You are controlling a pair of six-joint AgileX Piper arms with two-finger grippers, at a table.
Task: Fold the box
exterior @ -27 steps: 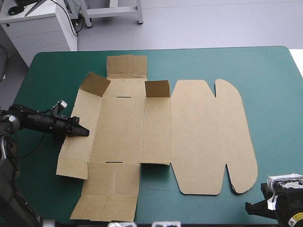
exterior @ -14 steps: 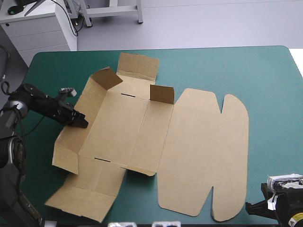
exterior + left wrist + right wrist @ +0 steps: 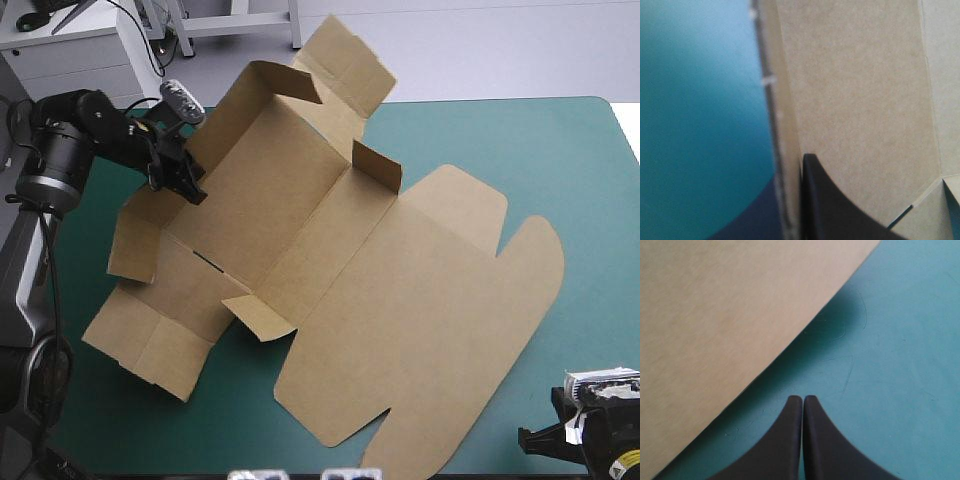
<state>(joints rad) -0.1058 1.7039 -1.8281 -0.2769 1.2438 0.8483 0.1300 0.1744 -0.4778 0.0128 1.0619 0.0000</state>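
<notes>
The brown box (image 3: 400, 290) is a cut sheet, turned slantwise on the teal-green cover (image 3: 570, 160). Its left part is lifted off the table and its small flaps stand up. My left gripper (image 3: 190, 185) is shut on the edge of the box's left wall panel, near the table's far left corner. In the left wrist view one black finger of that gripper (image 3: 802, 160) lies against the board (image 3: 855, 100), whose edge runs alongside it. My right gripper (image 3: 525, 438) rests at the front right corner; its fingers (image 3: 803, 399) are shut, and the box's rounded lid edge (image 3: 715, 315) lies just ahead.
One far flap of the box (image 3: 345, 60) reaches past the table's far edge. Bare teal-green cover shows to the right of the box (image 3: 590, 220) and in the front left corner (image 3: 110, 420).
My left gripper has swung toward the far edge and upward, holding the box. The sheet has turned and slid with it, and its left side has risen. The right arm has stayed still.
</notes>
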